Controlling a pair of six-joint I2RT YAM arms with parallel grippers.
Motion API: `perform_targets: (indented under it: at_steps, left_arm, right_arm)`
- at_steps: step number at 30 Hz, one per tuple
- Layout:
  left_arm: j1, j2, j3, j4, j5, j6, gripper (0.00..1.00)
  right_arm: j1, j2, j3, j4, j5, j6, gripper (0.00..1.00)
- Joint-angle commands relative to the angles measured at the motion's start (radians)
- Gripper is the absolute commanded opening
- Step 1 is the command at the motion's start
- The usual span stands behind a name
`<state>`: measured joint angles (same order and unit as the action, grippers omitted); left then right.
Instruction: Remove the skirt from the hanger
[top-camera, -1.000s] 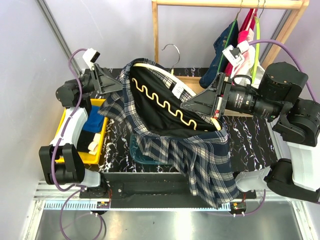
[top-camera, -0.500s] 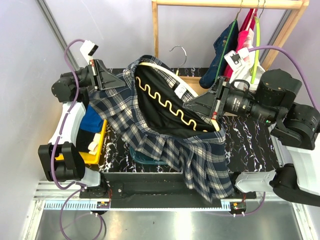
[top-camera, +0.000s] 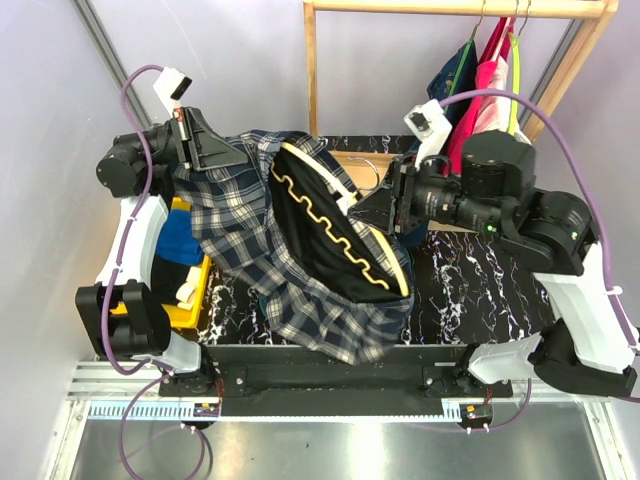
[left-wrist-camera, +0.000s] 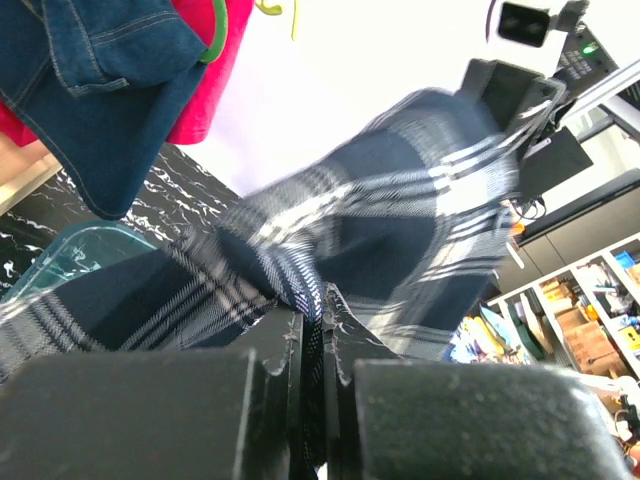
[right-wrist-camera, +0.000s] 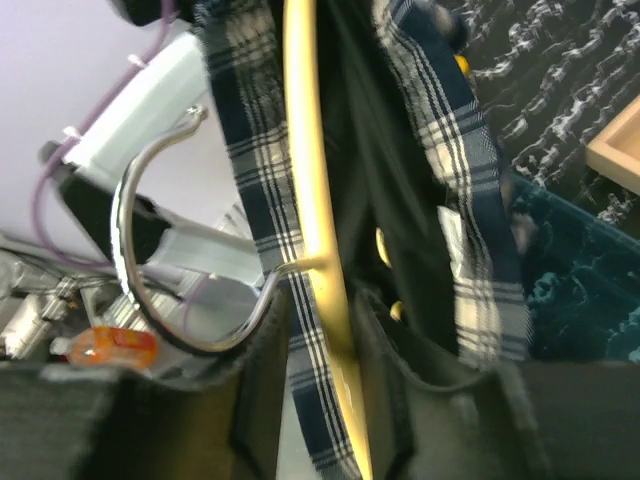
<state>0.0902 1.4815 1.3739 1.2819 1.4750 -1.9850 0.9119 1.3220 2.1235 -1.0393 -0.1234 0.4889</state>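
Above the surface: the skirt hangs in the air between the two arms. It is draped over the hanger, and its lower edge trails toward the near edge of the black marbled top.
Left end effector: at the skirt's upper left, pinched tight on a fold of the tartan, the fingers nearly meeting with cloth between them.
Right end effector: at the skirt's right side, closing around the hanger's cream arch just beside the metal hook. Tartan cloth lies on both sides of the arch.
Hanger position: tilted, with the arch toward the right arm and the wavy bar showing against the skirt's black lining.
Yellow bin: on the left of the surface under the left arm. It holds a blue cloth and a pale item that is too small to identify.
Teal tray: on the surface beneath the skirt, mostly covered by it; its contents cannot be told.
Wooden rack: at the back right. A denim garment and a red garment hang from it, with a green hanger beside them.
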Motion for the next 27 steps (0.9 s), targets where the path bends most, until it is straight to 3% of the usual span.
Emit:
perform_targets:
  at_steps: [1,3,6,9,16,22,27]
  left_arm:
    - [-0.001,-0.021,0.062,0.385,-0.061,-0.037,0.00]
    - [-0.001,-0.021,0.071,0.385,-0.059,-0.044,0.00]
    - [-0.001,-0.018,0.082,0.386,-0.062,-0.057,0.00]
    - [-0.001,-0.017,0.079,0.384,-0.065,-0.060,0.00]
    - [0.023,0.008,0.053,0.384,-0.041,-0.048,0.00]
    - [0.089,0.075,0.140,0.384,-0.050,-0.069,0.00]
    - [0.091,0.089,0.162,0.375,-0.056,-0.072,0.00]
  right_arm:
    - [0.001,-0.016,-0.031,0.036,0.037,-0.038,0.31]
    - [0.002,-0.026,-0.043,0.045,0.051,-0.039,0.12]
    - [0.001,-0.049,-0.066,0.059,0.076,-0.032,0.00]
    - [0.001,-0.082,-0.094,0.082,0.105,-0.029,0.00]
    - [0.001,-0.217,-0.117,0.130,0.359,-0.044,0.00]
    - [0.001,-0.369,-0.128,0.117,0.557,-0.065,0.00]
    - [-0.001,-0.504,-0.192,0.114,0.622,-0.020,0.00]
